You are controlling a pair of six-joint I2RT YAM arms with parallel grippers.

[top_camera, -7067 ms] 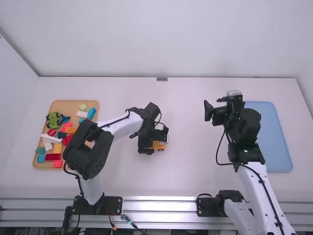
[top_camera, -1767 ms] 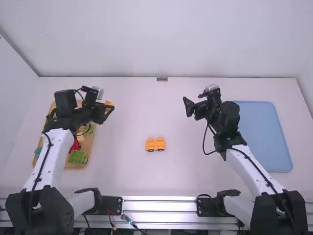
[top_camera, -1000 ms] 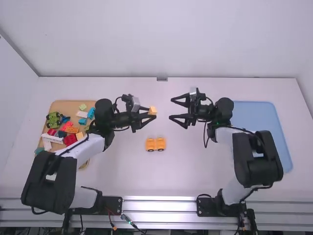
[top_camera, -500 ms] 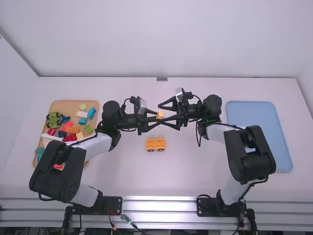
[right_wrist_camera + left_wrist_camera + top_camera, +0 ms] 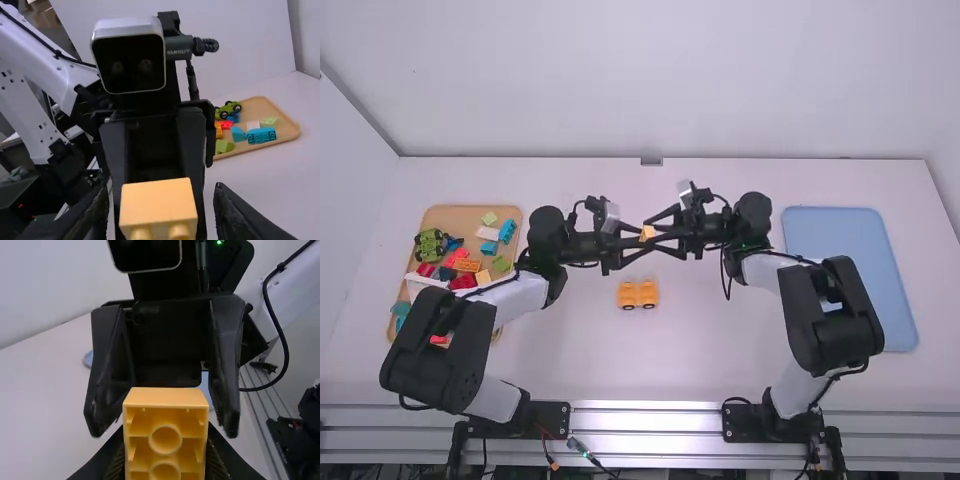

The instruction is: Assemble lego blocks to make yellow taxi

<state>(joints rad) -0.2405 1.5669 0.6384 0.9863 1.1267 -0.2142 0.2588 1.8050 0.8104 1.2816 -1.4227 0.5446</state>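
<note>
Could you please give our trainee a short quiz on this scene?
1. True or false: the left gripper grips the raised yellow block while the right gripper's fingers stand open around it.

2. Where is the yellow wheeled piece?
A) in the blue tray
B) on the table
C) in the brown tray

3. Fill in: the toy vehicle with black wheels in the brown tray is mostly ____ in colour.

Key: 1 true; 2 B; 3 green
</note>
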